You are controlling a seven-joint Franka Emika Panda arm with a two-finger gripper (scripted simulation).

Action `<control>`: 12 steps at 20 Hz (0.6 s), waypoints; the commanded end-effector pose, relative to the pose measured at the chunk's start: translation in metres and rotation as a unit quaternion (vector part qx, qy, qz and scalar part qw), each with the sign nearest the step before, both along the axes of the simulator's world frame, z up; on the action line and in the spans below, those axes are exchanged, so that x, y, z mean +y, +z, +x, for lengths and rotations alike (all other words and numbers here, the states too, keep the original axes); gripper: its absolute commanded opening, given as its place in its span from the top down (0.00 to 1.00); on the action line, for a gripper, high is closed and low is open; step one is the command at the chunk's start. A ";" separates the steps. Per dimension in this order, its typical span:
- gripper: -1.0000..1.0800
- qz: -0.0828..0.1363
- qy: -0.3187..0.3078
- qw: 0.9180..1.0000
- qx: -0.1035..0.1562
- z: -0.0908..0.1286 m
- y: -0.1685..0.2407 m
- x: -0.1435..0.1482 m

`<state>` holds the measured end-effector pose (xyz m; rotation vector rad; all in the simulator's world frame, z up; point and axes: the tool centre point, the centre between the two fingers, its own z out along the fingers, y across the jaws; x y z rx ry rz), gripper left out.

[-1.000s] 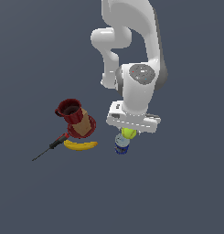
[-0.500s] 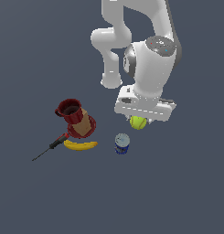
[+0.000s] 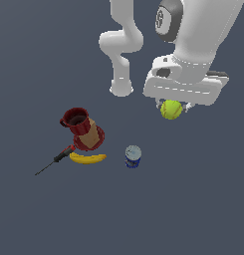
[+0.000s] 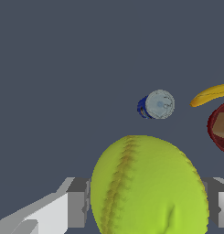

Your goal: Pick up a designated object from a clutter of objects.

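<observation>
Exterior view: the end effector (image 3: 172,107) hangs well above the dark worktop (image 3: 193,199) with the softball (image 3: 171,109) clamped under it, clear of everything below. The rest of the clutter lies off toward the exterior view's left: the blue can (image 3: 133,156) stands alone, and beyond it the banana (image 3: 87,158), the screwdriver (image 3: 55,160), the dark red mug (image 3: 75,119) and the red bowl (image 3: 89,140) with the brown box (image 3: 89,131) on it. The pick looks essentially done; what matters now is holding it. I judge the best course is to keep the squeeze steady, lift or hold straight up, and avoid any quick swing, since a round ball can roll out of flat pads.

Wrist view: the softball (image 4: 150,185) fills the lower part of the picture, seated between the grey fingers (image 4: 77,208), one on each side, so the end effector is closed on the ball. The pads seem to meet it near its widest part, which is a sound grip. Far below, the blue can (image 4: 155,105), the tip of the banana (image 4: 209,94) and the edge of the red bowl (image 4: 219,128) show, well apart from the ball.
</observation>
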<state>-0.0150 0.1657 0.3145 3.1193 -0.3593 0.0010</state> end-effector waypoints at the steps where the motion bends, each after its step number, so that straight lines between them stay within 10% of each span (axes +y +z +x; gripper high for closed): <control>1: 1.00 0.000 0.000 1.000 0.000 -0.005 0.026 0.013; 12: 1.00 0.000 0.000 1.000 0.000 -0.014 0.091 0.048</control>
